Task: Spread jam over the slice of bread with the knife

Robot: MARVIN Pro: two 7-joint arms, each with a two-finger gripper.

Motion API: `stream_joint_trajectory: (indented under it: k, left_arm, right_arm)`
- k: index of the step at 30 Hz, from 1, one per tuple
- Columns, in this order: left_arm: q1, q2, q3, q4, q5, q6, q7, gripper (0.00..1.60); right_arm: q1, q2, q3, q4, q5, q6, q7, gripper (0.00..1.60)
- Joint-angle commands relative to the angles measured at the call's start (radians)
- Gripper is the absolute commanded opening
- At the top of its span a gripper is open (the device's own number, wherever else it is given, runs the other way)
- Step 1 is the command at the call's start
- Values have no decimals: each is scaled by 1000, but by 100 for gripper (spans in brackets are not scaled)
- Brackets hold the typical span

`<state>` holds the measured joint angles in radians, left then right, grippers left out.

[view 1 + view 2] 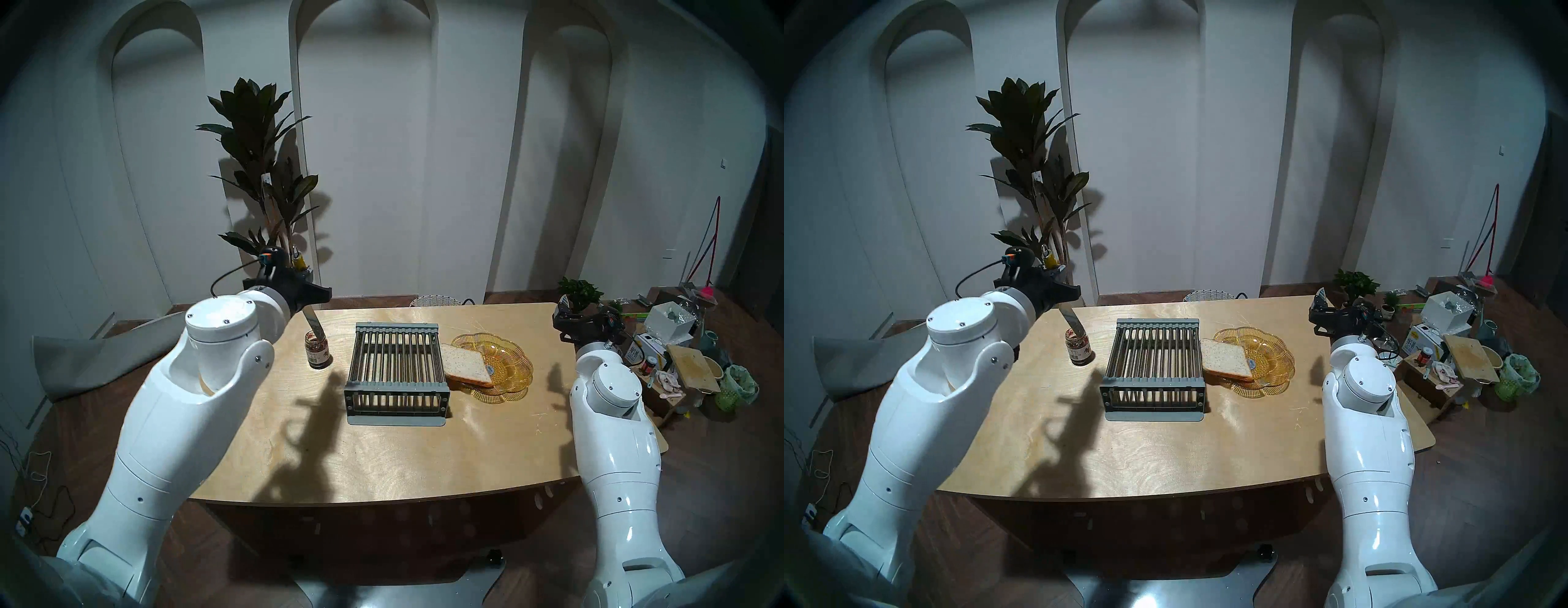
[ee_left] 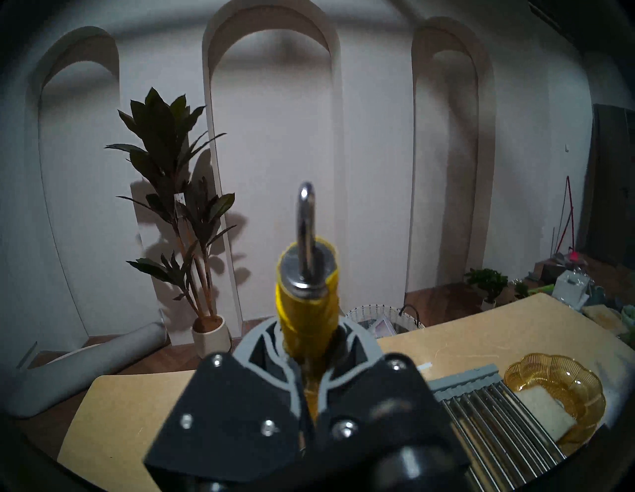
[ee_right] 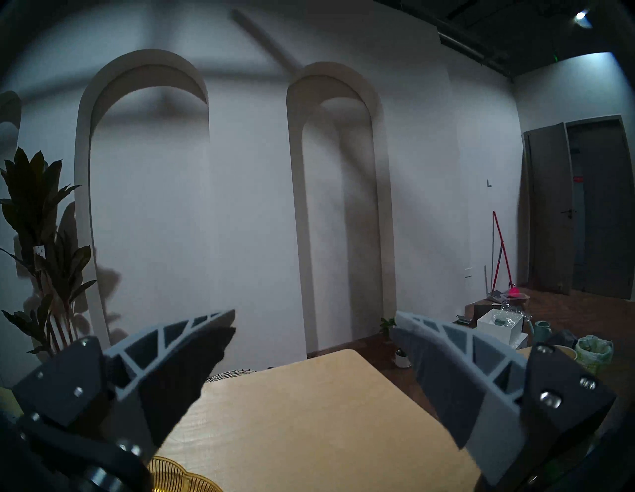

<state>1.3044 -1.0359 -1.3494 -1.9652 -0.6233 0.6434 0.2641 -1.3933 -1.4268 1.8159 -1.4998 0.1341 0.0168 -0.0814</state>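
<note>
Left hand (image 1: pixel 306 293): pressed together around the yellow handle of the knife (image 1: pixel 312 325); in the left wrist view the handle stands up between the two fingers (image 2: pixel 357 357), its metal end loop topmost.
Knife blade: hangs down and slightly rightward from the hand, its tip at the mouth of the jam jar (image 1: pixel 318 349); whether it touches the jam cannot be told.
Jam jar: lidless, upright on the worktop (image 1: pixel 382 458) at its far left, left of the rack (image 1: pixel 396 373); dark red-brown spread inside, label on the side.
Right hand (image 3: pixel 314 328): spread wide, holding nothing, raised over the worktop's right edge and pointing toward the wall.
Slice of bread (image 1: pixel 464 364): pale, unspread, lying tilted over the left rim of the amber glass dish (image 1: pixel 511 369), just beside the rack's right side.
Rack: grey barred frame at the worktop's middle, between jar and dish.
</note>
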Motion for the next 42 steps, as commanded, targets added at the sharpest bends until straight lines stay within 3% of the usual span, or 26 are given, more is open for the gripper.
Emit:
stream_joint_trajectory:
  k: [1,6,7,8,12,25,26,42]
  left_arm:
    - [-111,50,-60,12,-34,60,-109,0]
    - [-159,46,-67,70,-50,94,-183,0]
    - [-221,51,-39,113,-50,121,-198,0]
    - [-177,44,-61,92,-45,107,-210,0]
    - [-206,33,-41,133,-22,121,-229,0]
    - [-327,-37,45,264,61,146,-250,0]
    - [-302,-47,31,250,70,136,-250,0]
    - [-444,-108,101,403,193,164,-299,0]
  right_arm:
    - [33,16,-3,-18,-40,14,-38,160]
    - [49,35,-15,-9,-61,27,-46,160]
    - [54,35,-18,-6,-67,32,-53,160]
    - [55,36,-20,-4,-69,33,-53,160]
    - [57,38,-32,4,-78,41,-57,160]
    - [53,44,-49,38,-101,46,-79,160]
    - [54,45,-48,42,-101,45,-81,160]
    - [78,52,-48,99,-103,34,-90,160]
